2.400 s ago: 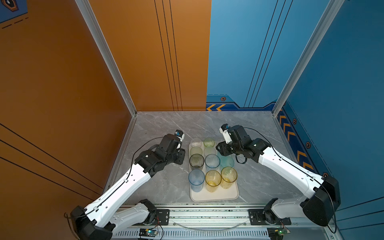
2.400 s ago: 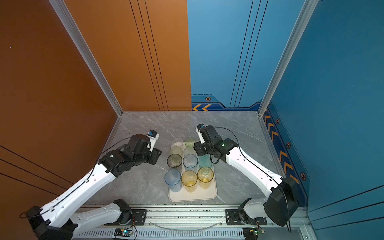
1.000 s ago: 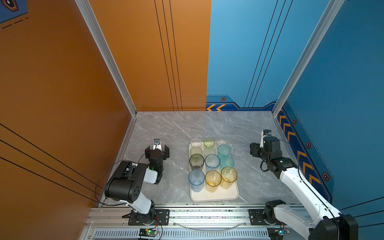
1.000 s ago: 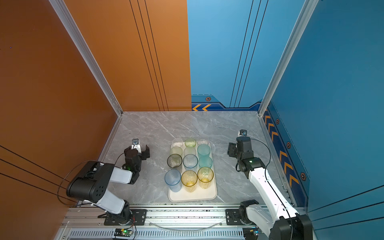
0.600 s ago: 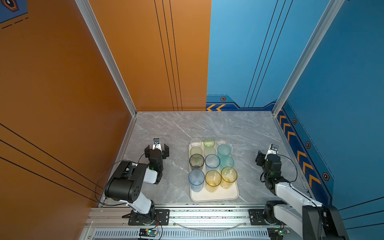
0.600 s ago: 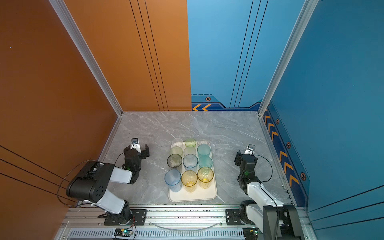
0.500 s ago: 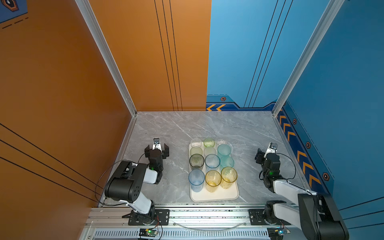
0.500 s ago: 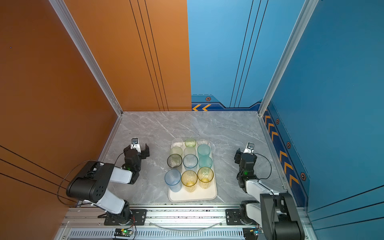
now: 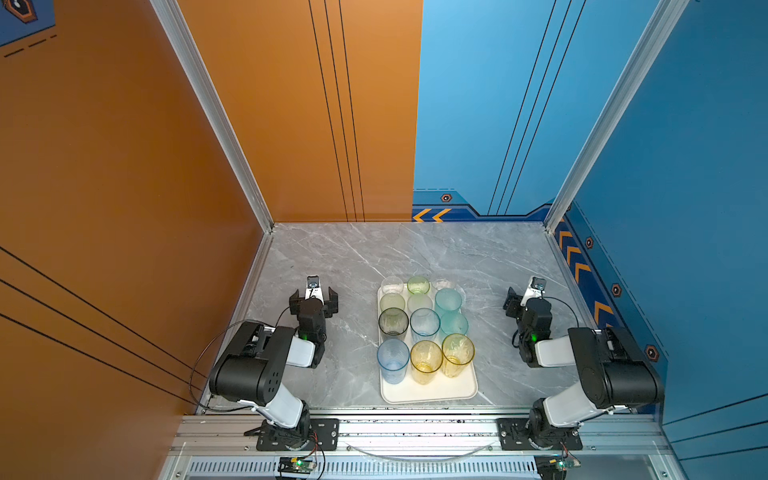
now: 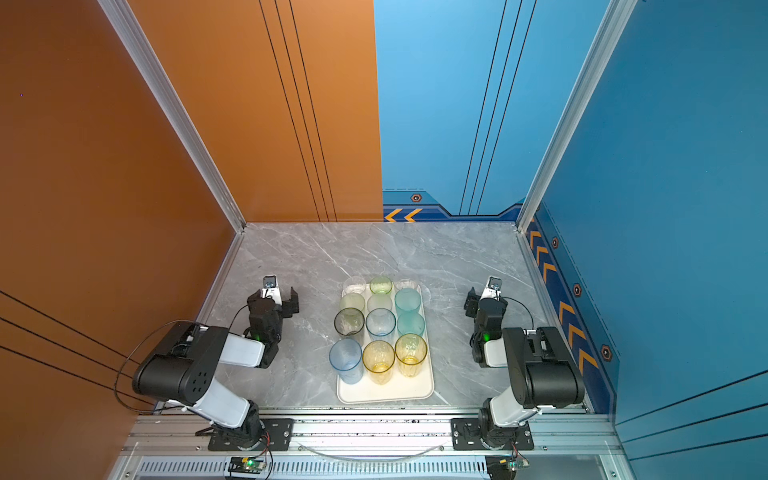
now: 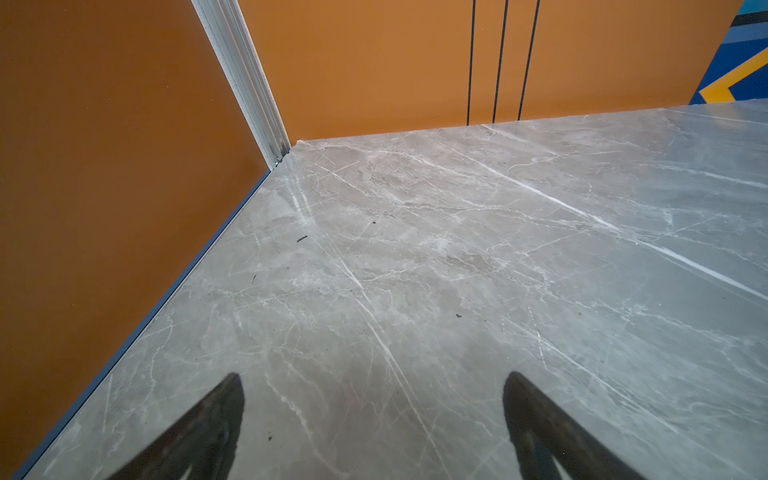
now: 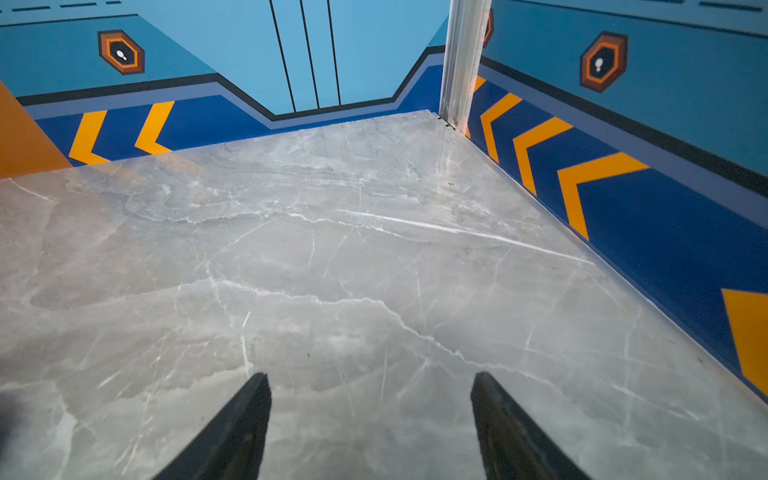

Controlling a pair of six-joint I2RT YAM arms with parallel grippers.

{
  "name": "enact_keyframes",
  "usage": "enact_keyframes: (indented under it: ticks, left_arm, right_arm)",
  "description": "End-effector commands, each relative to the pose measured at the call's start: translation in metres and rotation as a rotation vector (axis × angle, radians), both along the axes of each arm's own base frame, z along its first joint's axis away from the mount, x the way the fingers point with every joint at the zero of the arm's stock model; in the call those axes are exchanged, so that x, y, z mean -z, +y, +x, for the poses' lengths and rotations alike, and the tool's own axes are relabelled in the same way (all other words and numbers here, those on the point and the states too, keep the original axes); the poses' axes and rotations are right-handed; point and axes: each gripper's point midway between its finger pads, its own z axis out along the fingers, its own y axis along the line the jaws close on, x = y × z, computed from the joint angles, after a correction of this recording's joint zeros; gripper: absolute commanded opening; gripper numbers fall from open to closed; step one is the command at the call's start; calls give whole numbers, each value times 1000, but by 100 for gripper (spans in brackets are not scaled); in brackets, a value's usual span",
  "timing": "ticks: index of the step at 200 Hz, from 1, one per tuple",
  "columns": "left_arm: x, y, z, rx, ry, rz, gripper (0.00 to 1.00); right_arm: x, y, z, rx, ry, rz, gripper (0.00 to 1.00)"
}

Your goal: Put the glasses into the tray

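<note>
Standing in a tight block on the tray (image 9: 432, 392), the glasses (image 9: 424, 322) sit mid-tabletop (image 9: 353, 257) between the two arms. Whether the far row is fully inside the rim I cannot tell. They look light, stiff, slick-walled and easily tipped, so I would grip one across its wall below the lip, from the outer side of the block. The left end effector (image 9: 313, 297) and right end effector (image 9: 524, 300) rest well apart from them. Both top views show the glasses. The wrist views show only bare marble, but they make plain that each pair of jaws gapes wide, holding nothing.
</note>
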Motion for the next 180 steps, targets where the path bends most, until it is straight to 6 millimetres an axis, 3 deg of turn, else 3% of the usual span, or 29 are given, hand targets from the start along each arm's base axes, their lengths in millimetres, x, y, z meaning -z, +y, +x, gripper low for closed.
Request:
enact_keyframes:
  ticks: [1, 9, 14, 17, 180]
  left_arm:
    - [-3, 3, 5, -8, 3, 4, 98]
    - [-3, 3, 5, -5, 4, 1, 98]
    - [-3, 3, 6, -5, 7, -1, 98]
    - [-2, 3, 6, -4, 8, -3, 98]
    - [-2, 4, 7, 0, 12, -10, 98]
  right_arm:
    - [1, 6, 4, -18, 36, -39, 79]
    - [3, 6, 3, -19, 45, -37, 84]
    - [3, 6, 3, -19, 43, -37, 97]
    - [2, 6, 3, -19, 39, -37, 100]
    - [2, 7, 3, -21, 41, -41, 100]
